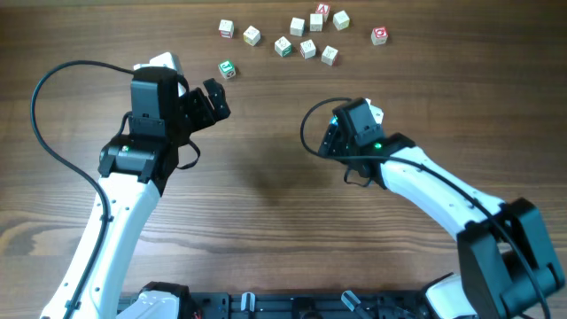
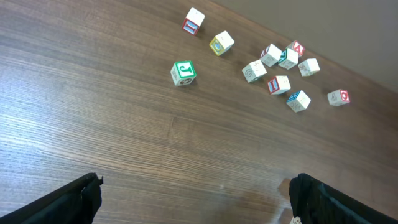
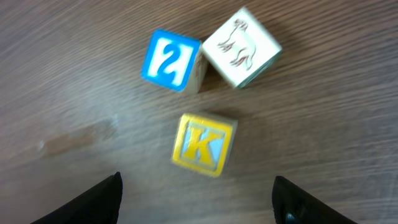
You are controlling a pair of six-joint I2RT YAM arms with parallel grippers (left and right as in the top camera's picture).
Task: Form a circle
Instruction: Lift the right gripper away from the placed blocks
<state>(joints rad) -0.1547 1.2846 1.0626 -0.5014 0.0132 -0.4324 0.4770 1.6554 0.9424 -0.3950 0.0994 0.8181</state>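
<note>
Step in hand, as judged: laying out the first cubes of the circle, on the right side.

Right tool: jaws well apart, nothing held, hovering with tips either side of and just short of yellow cube, not touching it.

Blue cube and cream cube: just beyond the yellow cube, corner to corner, touching or nearly so. Small gap between that pair and the yellow cube.

Location of all three: bare desk, right of centre, under the right tool. Hidden in the overhead view, save maybe a pale bit at the tool's right edge; hard to tell.

Left tool: wide open, empty, left of centre, with green cube just far of it.

Far scatter of cubes: along the far edge, well apart from the three.

Progress: early, more a short arc than a ring.

Next move, probably: lift the right tool straight up, no sideways drift into the yellow cube, then reach far for another cube. Centred pinch needed on such small pieces. Set down beside the yellow cube, curve kept open.
</note>
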